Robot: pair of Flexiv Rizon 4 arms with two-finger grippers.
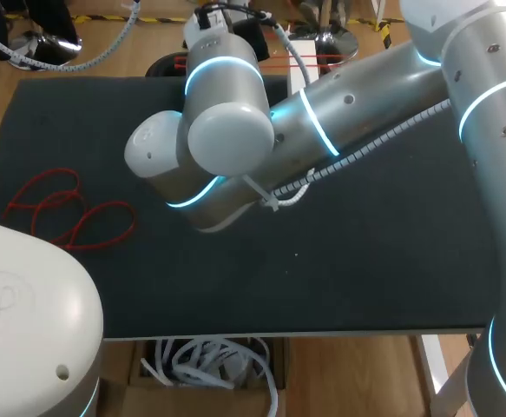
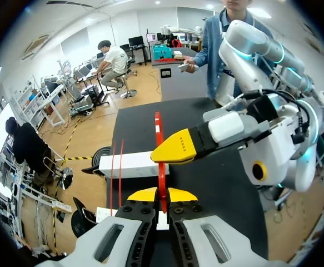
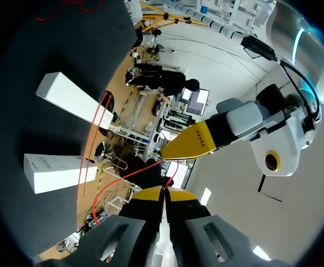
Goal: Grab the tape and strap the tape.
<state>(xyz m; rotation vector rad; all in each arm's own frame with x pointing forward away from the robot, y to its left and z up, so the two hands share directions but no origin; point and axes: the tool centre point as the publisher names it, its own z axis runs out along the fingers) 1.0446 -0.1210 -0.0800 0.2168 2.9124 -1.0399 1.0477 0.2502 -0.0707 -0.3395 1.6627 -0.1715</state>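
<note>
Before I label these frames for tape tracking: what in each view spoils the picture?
Head view: evenly lit, but the right arm hides much of the black mat; red tape loops show sharp. Left wrist view: fisheye bends the mat's edges; red strap crisp. Right wrist view: strap thin against room clutter.

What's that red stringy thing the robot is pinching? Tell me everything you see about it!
The red tape is a thin, flat, bendy strip that looks like plastic. The left gripper pinches it between its yellow tips. From there it runs straight ahead, over the dark table, past the right gripper, which is shut on it too. In the right wrist view it curves away in a slack loop. Beside it, two thinner red strands cross a white box.
</note>
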